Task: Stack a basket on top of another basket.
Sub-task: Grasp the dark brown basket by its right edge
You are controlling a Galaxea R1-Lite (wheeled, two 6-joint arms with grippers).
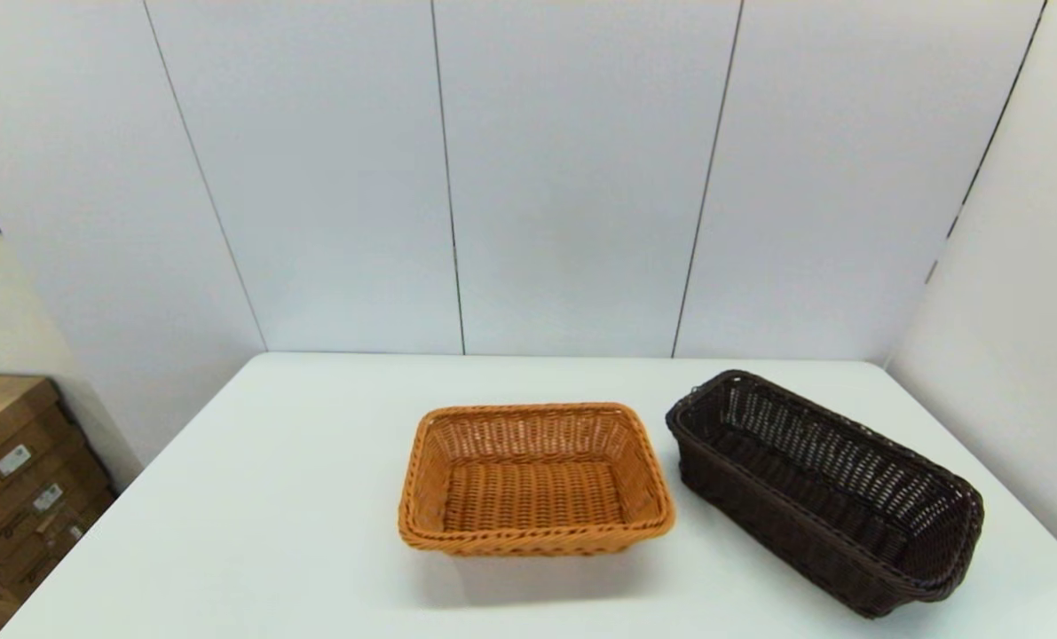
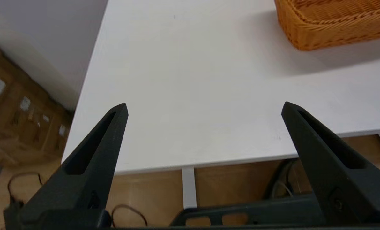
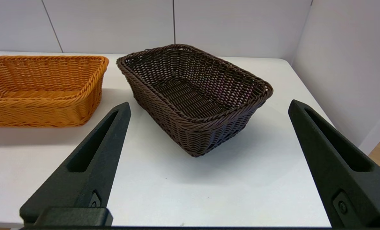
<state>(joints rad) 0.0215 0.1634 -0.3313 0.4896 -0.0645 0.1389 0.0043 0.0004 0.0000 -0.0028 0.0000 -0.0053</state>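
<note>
The dark brown basket lies empty on the right side of the white table, set at an angle; the right wrist view shows the dark brown basket ahead of my right gripper, which is open and short of its near corner. The orange-tan basket sits empty at the table's middle, a small gap to the left of the dark one, and the orange-tan basket shows beside it. My left gripper is open over the table's near left edge, apart from the orange-tan basket. Neither arm appears in the head view.
The white table is walled by grey panels behind and a side wall at the right. Cardboard boxes stand on the floor off the left edge. Cables lie on the floor below the front edge.
</note>
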